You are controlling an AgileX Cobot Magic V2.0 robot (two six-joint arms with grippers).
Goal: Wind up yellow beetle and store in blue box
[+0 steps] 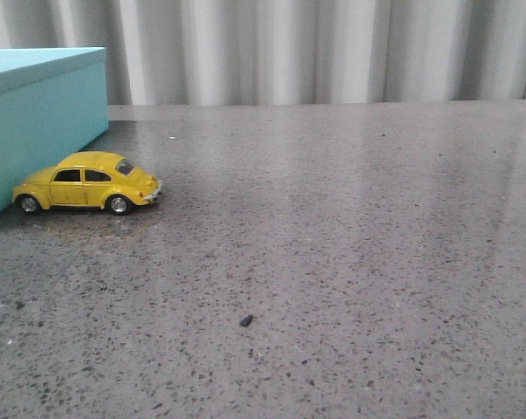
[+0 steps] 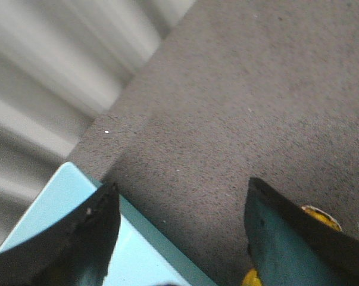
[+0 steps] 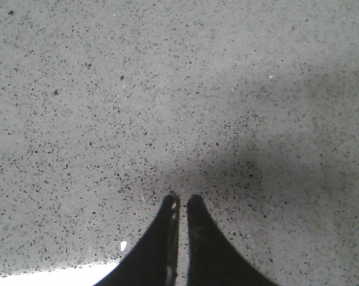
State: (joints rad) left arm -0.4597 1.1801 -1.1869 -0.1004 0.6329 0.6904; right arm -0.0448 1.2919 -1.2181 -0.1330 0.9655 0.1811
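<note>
The yellow beetle (image 1: 88, 182) stands on its wheels on the grey speckled table, side-on, right next to the blue box (image 1: 36, 109) at the far left. Neither arm shows in the front view. My left gripper (image 2: 182, 229) is open and empty, above the box's edge (image 2: 143, 250). A bit of the yellow beetle (image 2: 322, 215) peeks out behind one finger. My right gripper (image 3: 181, 201) is shut and empty, over bare table.
A small dark speck (image 1: 245, 320) lies on the table in front. A grey pleated curtain (image 1: 332, 48) hangs behind the table's far edge. The table (image 1: 350, 244) stretches wide to the right of the car.
</note>
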